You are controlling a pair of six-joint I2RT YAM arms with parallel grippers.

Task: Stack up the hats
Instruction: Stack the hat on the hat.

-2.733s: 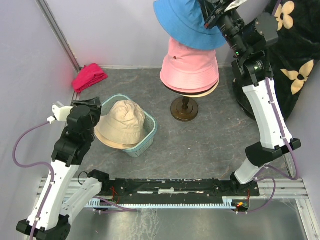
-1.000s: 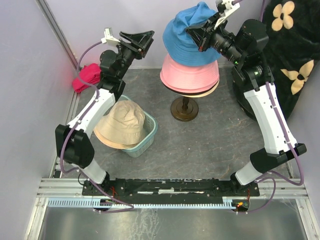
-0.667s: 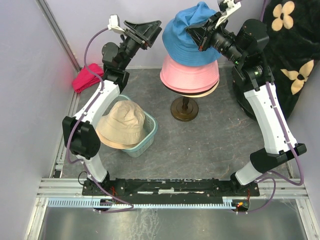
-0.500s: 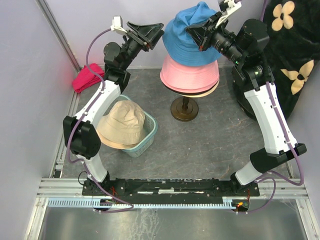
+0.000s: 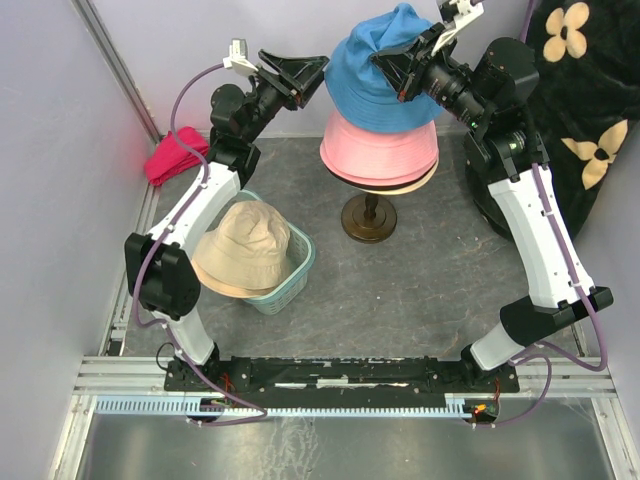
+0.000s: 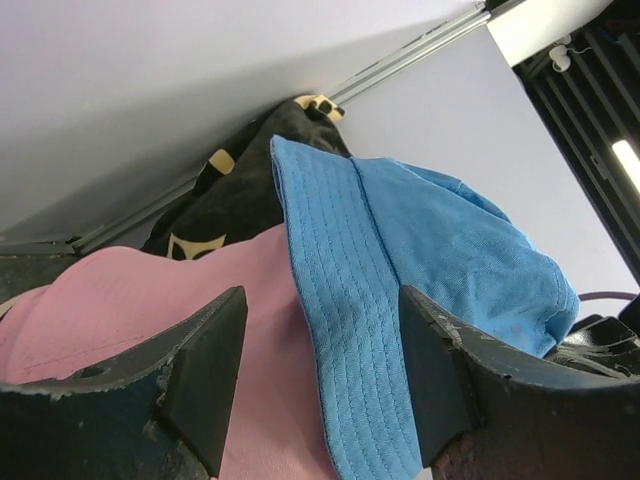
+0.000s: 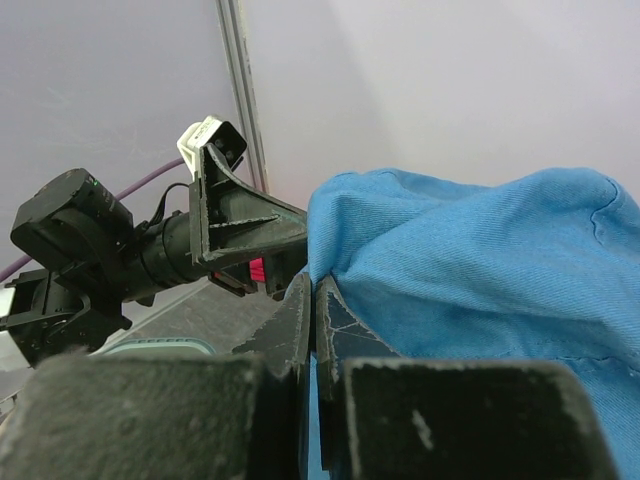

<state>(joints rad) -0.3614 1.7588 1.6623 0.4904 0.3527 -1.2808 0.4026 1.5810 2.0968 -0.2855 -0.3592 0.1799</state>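
Blue hat (image 5: 360, 85) in right pincer (image 7: 312, 300), left pincer (image 6: 320, 305) spread

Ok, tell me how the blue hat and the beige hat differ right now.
The blue hat is pinched in the shut right gripper over the pink hat; the beige hat lies untouched in the teal basket. The blue hat is crumpled and tilted; the beige hat sits crown up, rounded. Both are soft bucket hats.
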